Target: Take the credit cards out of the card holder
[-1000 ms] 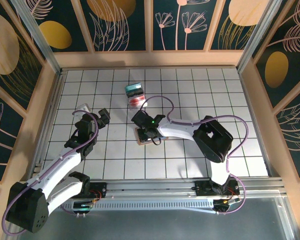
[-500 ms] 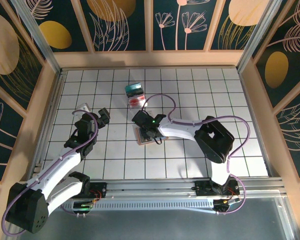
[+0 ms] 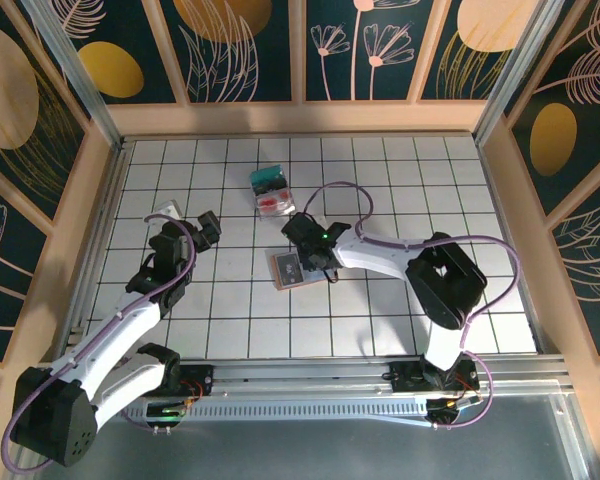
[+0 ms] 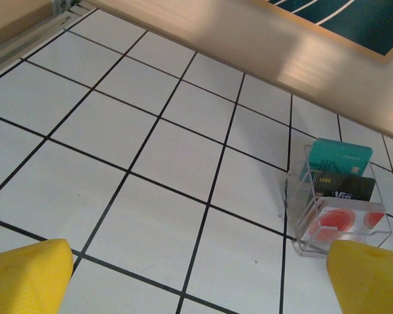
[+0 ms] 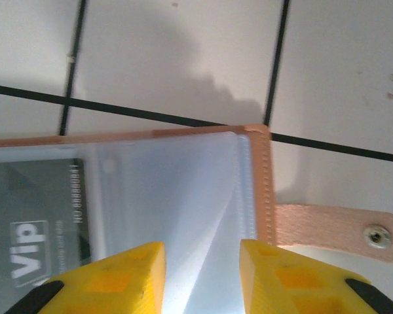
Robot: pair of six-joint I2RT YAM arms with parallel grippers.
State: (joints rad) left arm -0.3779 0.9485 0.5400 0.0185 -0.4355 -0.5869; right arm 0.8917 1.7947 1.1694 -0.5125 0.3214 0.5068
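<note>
Right wrist view: the right hand (image 5: 202, 275) hangs tilted over the open card holder (image 5: 183, 196), its 2 yellow fingertips (image 5: 111, 278) drawn close with a narrow gap between them. The clear sleeve shows through that gap, bright and creased. Nothing is visibly pinched, and I cannot tell whether the pads touch the plastic.

Just beyond the tips runs the holder's tan stitched border (image 5: 260, 176). Off to one side of the hand, 1 dark card (image 5: 42, 222) sits inside the sleeve. Off to the other side, the closing strap (image 5: 327, 229) lies flat on the bench (image 5: 340, 72). The holder lies spread open and flat, most likely so the sleeve can be worked from above.

The left hand (image 4: 196, 281) hovers well apart from the holder, fingers spread wide and empty, probably parked clear of the work. Ahead of it stands a clear box (image 4: 337, 196) with teal, dark and red contents, plausibly the place for freed cards.
</note>
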